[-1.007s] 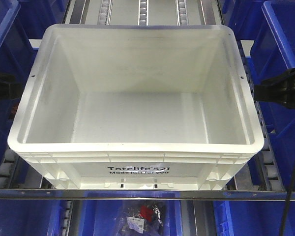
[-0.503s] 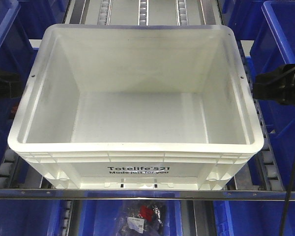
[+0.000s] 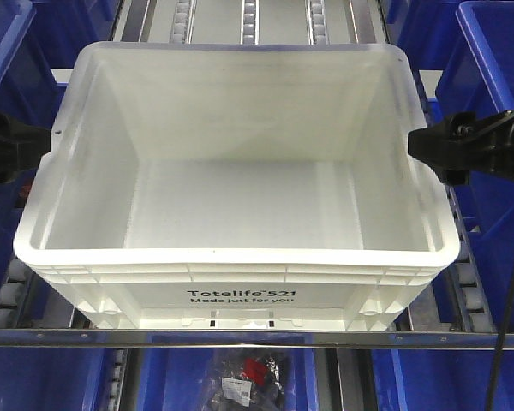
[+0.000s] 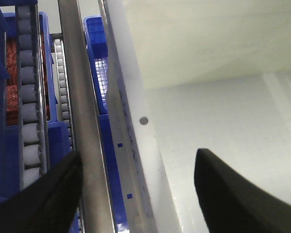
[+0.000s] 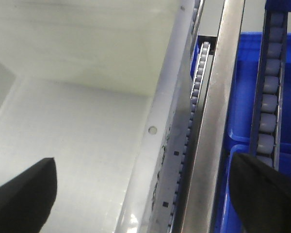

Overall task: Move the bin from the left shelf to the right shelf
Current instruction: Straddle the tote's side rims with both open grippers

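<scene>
The roller shelf [image 3: 283, 17] fills the picture, and the big white bin [image 3: 240, 111] sits on it in the middle, with blue bins [image 3: 497, 60] on both sides. The bin's long way looks to run left to right, so one short wall faces each arm. My left jaws are at its left edge and my right jaws at its right edge, the right ones nearer. Both are wide open, not yet around the walls, not squeezing yet.
</scene>
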